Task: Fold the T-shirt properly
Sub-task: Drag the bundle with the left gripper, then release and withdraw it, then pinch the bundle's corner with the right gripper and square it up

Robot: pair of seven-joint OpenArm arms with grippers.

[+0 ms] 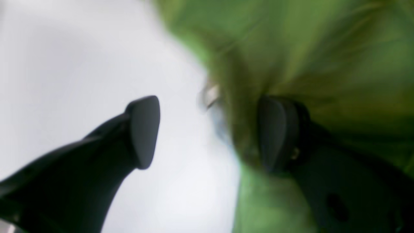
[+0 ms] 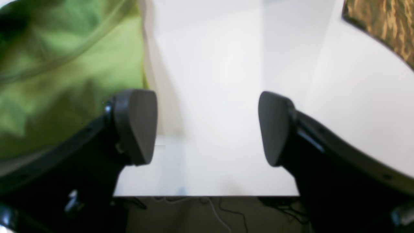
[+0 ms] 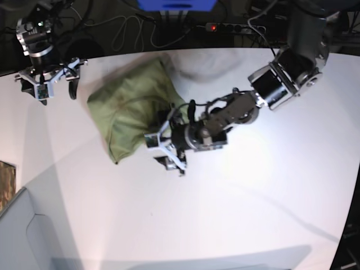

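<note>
surface: broad white table [image 3: 236,214], rounded far edge, bright glare near its middle | behind: dark floor strewn with black and white cables [image 3: 129,25], a power strip [image 3: 225,27] showing a red light, a blue box [image 3: 177,4] at the top edge | left edge: brown patterned patch [image 3: 5,183] on the table

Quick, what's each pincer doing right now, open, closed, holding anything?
Left pincer: open at the edge of the T-shirt, gripping nothing.
Right pincer: open over the bare table, holding nothing.
</note>
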